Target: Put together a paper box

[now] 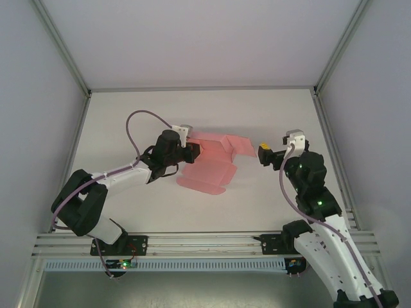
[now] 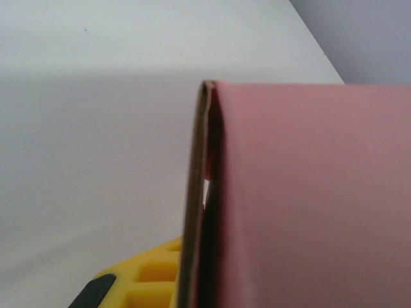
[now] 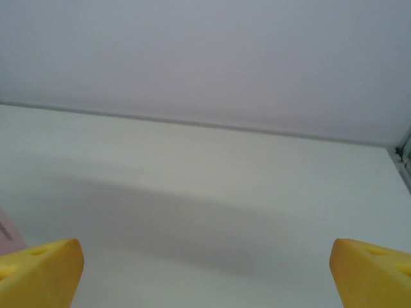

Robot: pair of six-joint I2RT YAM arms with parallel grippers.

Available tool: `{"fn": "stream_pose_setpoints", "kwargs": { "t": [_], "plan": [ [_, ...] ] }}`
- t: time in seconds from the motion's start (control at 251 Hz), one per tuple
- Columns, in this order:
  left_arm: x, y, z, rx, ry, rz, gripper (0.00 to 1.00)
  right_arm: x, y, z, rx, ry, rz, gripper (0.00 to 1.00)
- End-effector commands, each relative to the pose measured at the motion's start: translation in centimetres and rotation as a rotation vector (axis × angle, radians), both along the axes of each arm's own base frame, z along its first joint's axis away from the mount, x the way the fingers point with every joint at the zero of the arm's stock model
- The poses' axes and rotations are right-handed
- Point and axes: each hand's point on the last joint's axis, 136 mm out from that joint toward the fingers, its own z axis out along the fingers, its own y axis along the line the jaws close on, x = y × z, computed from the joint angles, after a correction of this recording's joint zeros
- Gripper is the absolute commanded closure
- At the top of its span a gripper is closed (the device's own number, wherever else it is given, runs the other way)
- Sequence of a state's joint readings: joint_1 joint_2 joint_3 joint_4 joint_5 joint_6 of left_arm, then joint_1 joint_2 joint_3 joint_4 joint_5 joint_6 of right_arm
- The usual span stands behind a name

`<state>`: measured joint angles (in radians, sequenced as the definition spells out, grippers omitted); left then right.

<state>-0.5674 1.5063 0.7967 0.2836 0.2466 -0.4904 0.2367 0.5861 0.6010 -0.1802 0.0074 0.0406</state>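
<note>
Pinching paper box (image 1: 213,168) — left hand (image 1: 192,153); right hand (image 1: 262,154) spread.

The pink paper box of thin card (image 1: 209,174) looked matt and smooth; the white table (image 1: 270,115) looked matt.

White table (image 1: 276,199), pale grey walls (image 1: 379,96), aluminium frame rails (image 1: 205,240)

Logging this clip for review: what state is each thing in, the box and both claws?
box: partly folded, some panels raised, front flaps lying flat.
left claw: shut on the box's left edge.
right claw: open, empty, beside the box's right flap.
</note>
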Motion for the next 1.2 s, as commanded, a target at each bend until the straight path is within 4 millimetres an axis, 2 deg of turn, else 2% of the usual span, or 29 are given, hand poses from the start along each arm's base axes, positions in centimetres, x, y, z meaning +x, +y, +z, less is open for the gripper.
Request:
{"fn": "stream_pose_setpoints", "kwargs": {
  "t": [0.0, 0.06, 0.156, 0.263, 0.435, 0.527, 0.666, 0.822, 0.954, 1.197],
  "plan": [
    [0.0, -0.1, 1.3, -0.015, -0.05, -0.025, 1.0, 0.5, 1.6, 0.0, 0.062, 0.056, 0.114, 0.02],
    [0.1, -0.1, 1.3, -0.019, -0.048, -0.018, 1.0, 0.8, 2.7, -0.4, 0.07, 0.077, 0.183, 0.02],
    [0.2, -0.1, 1.1, -0.016, -0.044, -0.018, 1.0, 0.0, 5.7, -0.1, 0.09, 0.081, 0.376, 0.02],
    [0.5, -0.1, 1.0, -0.017, -0.039, -0.008, 1.0, -1.3, 8.0, 0.2, 0.129, 0.089, 0.537, 0.11],
    [0.8, -0.5, 1.3, -0.023, -0.041, -0.015, 1.0, -2.9, 10.4, -0.8, 0.169, 0.128, 0.683, 0.25],
    [0.9, -0.7, 1.5, -0.028, -0.038, -0.019, 1.0, -3.2, 11.7, -1.5, 0.148, 0.149, 0.717, 0.3],
    [0.8, -1.0, 1.7, -0.04, -0.036, -0.036, 1.0, -3.0, 13.4, -2.2, 0.074, 0.153, 0.743, 0.31],
    [0.5, -0.9, 1.7, -0.036, -0.031, -0.046, 1.0, -1.3, 13.8, -2.8, 0.016, 0.173, 0.693, 0.31],
    [0.2, -0.9, 1.8, -0.039, -0.032, -0.049, 1.0, 0.1, 14.1, -3.2, -0.019, 0.189, 0.646, 0.42],
    [0.0, -1.0, 1.9, -0.039, -0.034, -0.064, 1.0, 0.5, 16.0, -3.8, -0.112, 0.177, 0.642, 0.43]
  ]
}}
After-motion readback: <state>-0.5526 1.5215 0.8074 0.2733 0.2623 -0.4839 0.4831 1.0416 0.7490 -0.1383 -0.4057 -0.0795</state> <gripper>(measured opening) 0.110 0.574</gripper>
